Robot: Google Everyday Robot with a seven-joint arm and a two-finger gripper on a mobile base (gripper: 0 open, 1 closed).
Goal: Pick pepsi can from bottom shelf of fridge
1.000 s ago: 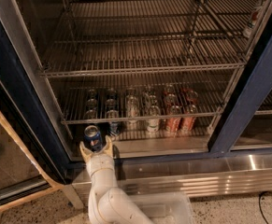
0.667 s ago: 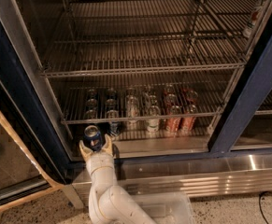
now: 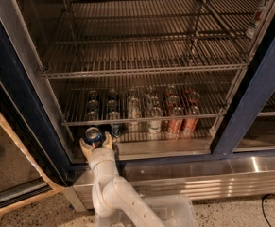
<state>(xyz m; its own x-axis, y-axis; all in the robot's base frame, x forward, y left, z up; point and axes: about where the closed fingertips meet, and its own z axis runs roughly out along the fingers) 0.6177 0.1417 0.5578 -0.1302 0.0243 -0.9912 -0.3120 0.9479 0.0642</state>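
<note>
The fridge (image 3: 19,103) stands open, with a dark blue frame and wire racks. My gripper (image 3: 95,142) is at the front left corner of the bottom shelf (image 3: 165,148), just over its pale steel front strip. It is part open around the pepsi can (image 3: 93,135), a blue can with a silver top, which stands upright between the two pale fingers (image 3: 84,148). More dark cans (image 3: 113,109) stand in rows behind it on the same shelf.
White-and-green cans (image 3: 154,122) and red cans (image 3: 182,119) fill the middle and right of the bottom shelf. A wire rack (image 3: 141,118) runs close above the cans. The upper racks (image 3: 146,56) are bare but for a can at the far right. The ribbed steel base panel (image 3: 212,176) lies below, and the glass door (image 3: 9,164) is at left.
</note>
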